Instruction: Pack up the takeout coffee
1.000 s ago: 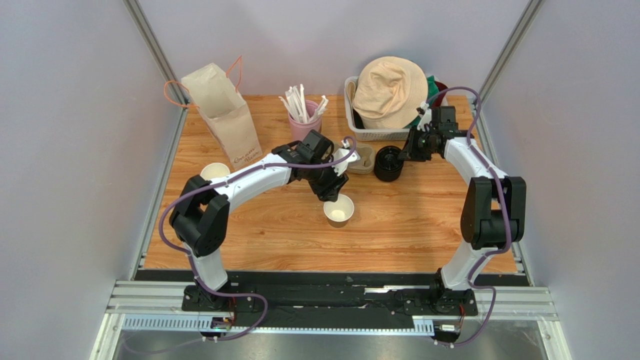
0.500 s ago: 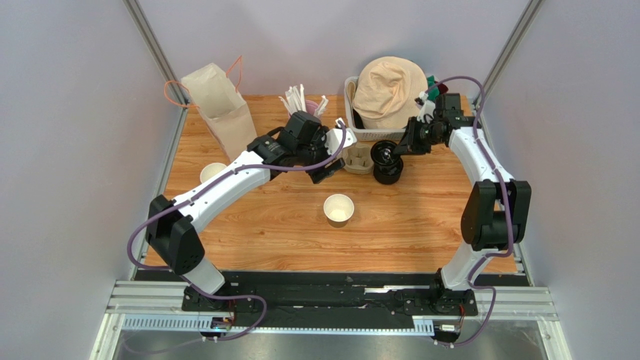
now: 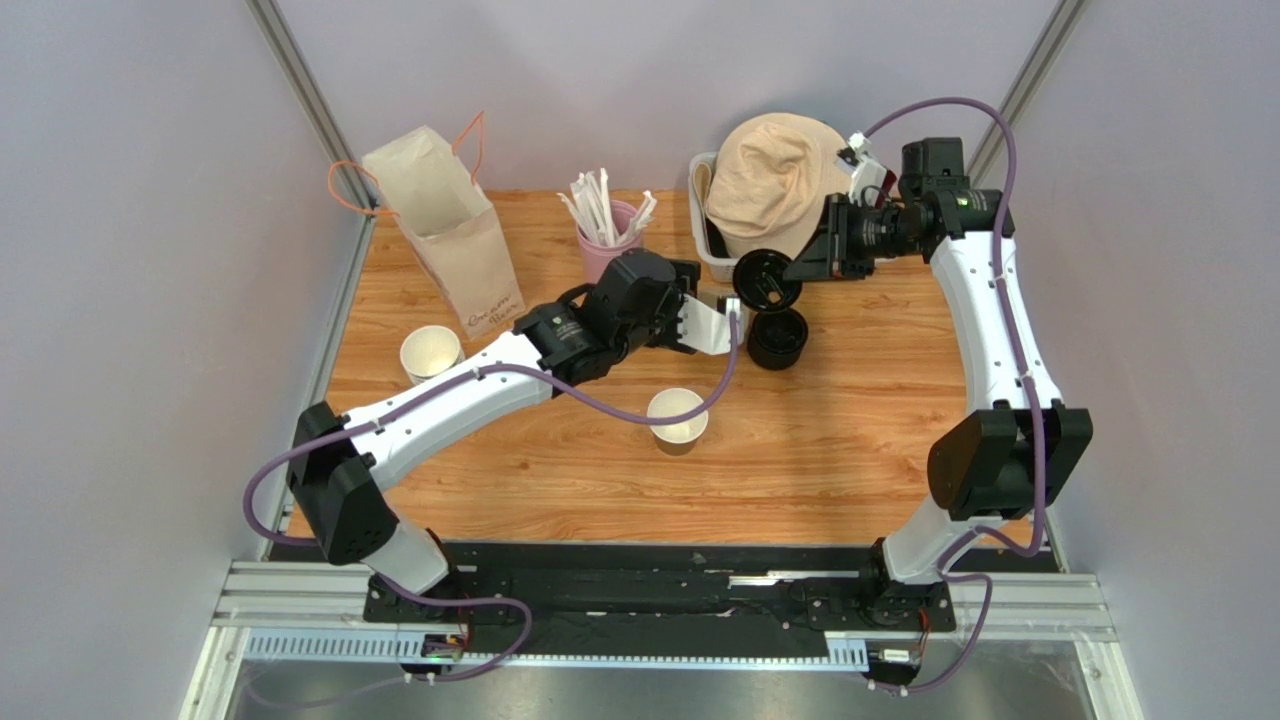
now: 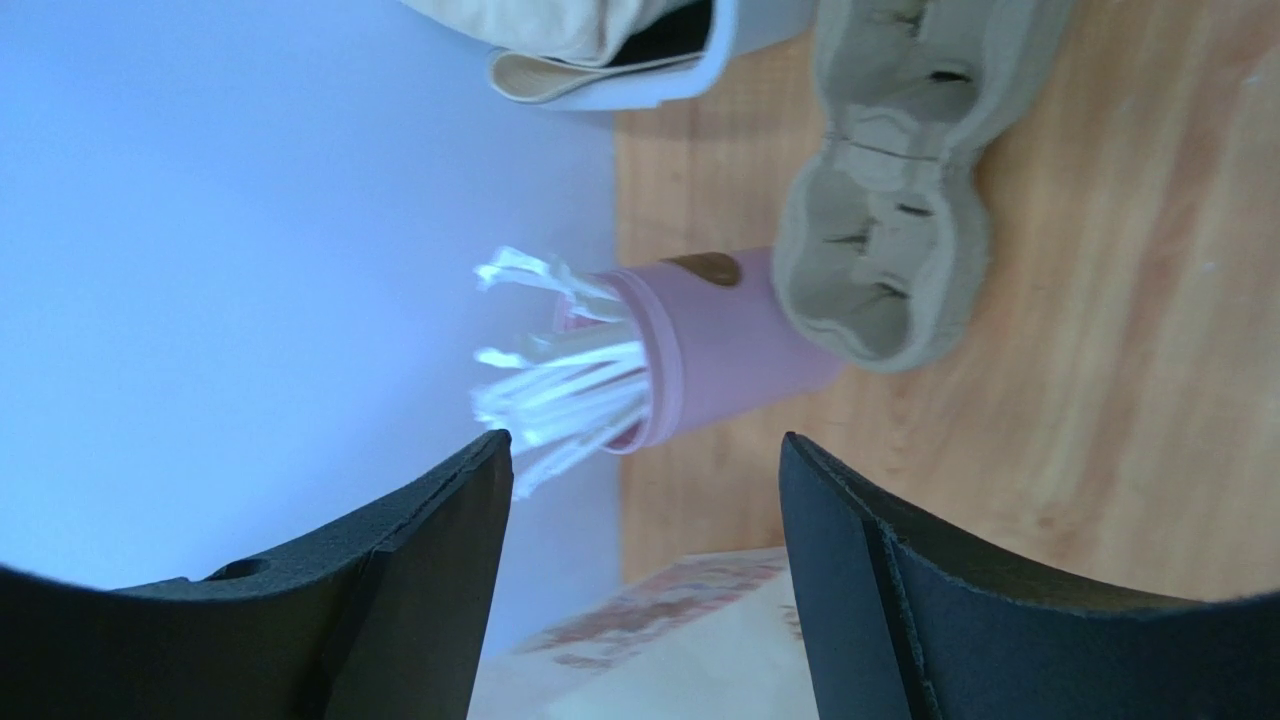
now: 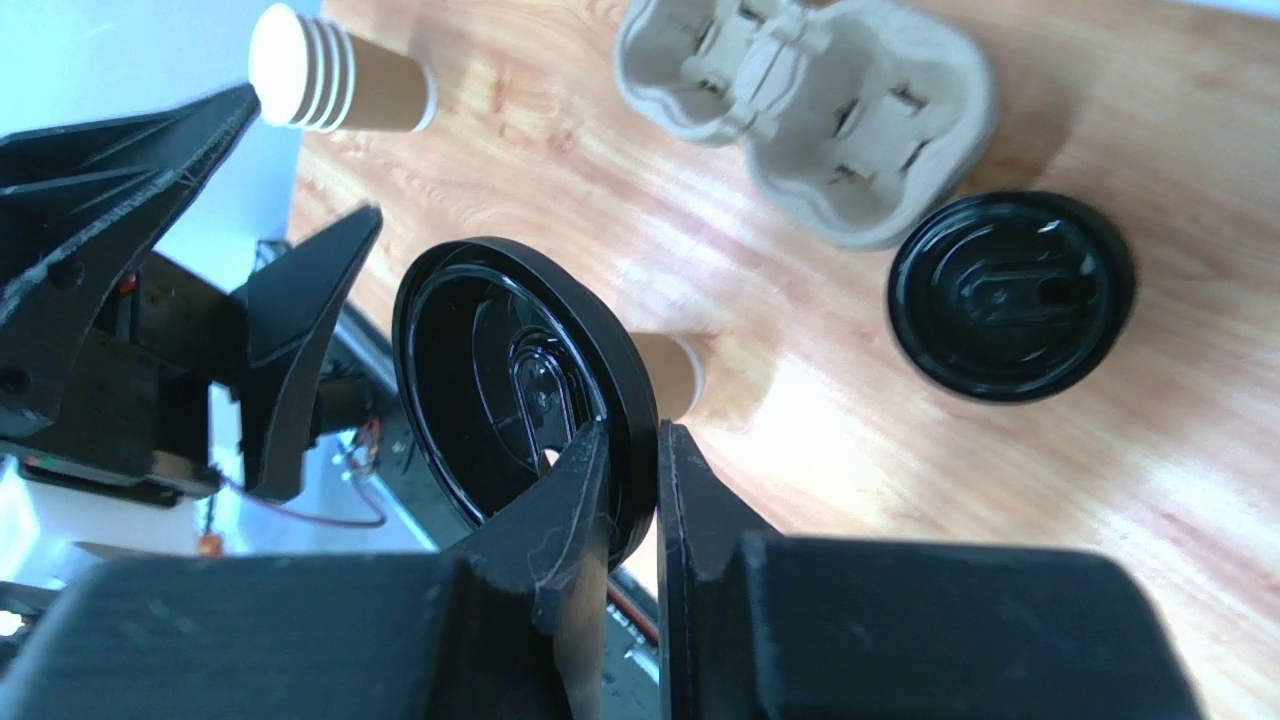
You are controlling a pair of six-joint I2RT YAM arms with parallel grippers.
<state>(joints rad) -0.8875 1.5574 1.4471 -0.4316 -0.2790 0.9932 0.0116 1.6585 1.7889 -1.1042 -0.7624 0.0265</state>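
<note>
The takeout coffee's brown paper cup (image 3: pixel 678 419) stands upright and lidless on the wooden table, white inside. A round black lid (image 3: pixel 766 281) hangs on edge above the table, and my right gripper (image 3: pixel 790 273) is shut on its rim. In the right wrist view the lid (image 5: pixel 519 390) fills the space before the shut gripper (image 5: pixel 634 450), with the cup (image 5: pixel 679 375) partly hidden behind it. My left gripper (image 3: pixel 718 323) hovers open behind the cup, apart from it. Its view shows the left gripper (image 4: pixel 646 458) with nothing between the fingers.
A stack of black lids (image 3: pixel 777 339) sits right of a pulp cup carrier (image 5: pixel 812 98). A stack of lidless cups (image 3: pixel 430 353) stands at the left, a paper bag (image 3: pixel 446 225) at back left, a pink cup of stirrers (image 3: pixel 607 228) and a basket holding a hat (image 3: pixel 774 188) at the back.
My left gripper let go of the cup, opened and drew back toward the carrier. My right gripper lifted one lid off the lid stack and rose with it.
</note>
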